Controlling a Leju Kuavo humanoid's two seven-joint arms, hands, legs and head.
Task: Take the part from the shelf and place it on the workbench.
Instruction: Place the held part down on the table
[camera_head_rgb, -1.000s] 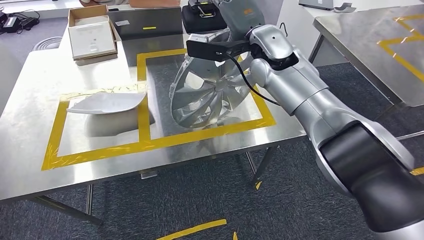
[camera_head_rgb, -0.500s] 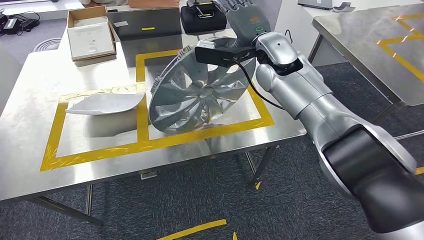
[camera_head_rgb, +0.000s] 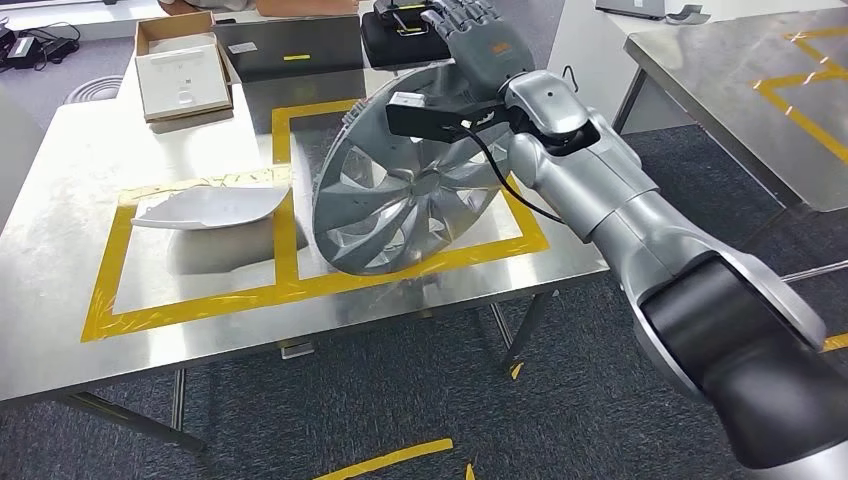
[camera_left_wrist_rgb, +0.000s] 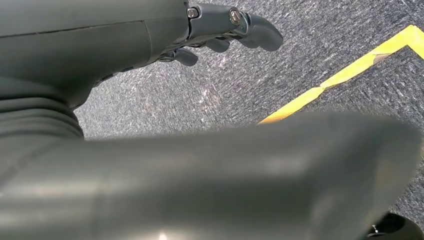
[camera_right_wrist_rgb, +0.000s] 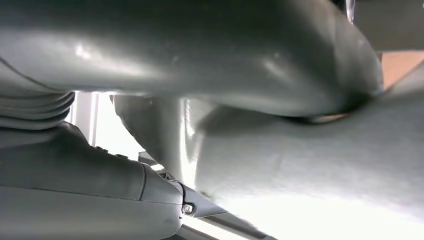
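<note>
On the surface (camera_head_rgb: 200, 320), inside yellow tape, the wheel cover (camera_head_rgb: 400, 195) stands tilted, its top rim touched by the right hand (camera_head_rgb: 478, 45); the left hand (camera_left_wrist_rgb: 220, 30) hangs empty, fingers loosely curled.

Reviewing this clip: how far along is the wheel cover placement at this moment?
Done: the wheel cover is off the shelf and over the workbench. In hand: the right hand touches its upper rim, the cover tilted with its lower edge at the yellow tape square. Left: lay it flat. The left hand hangs over the carpet.

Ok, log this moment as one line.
right robot hand: touches wheel cover | cover: tilted, lower edge on workbench | left robot hand: hanging, holds nothing
</note>
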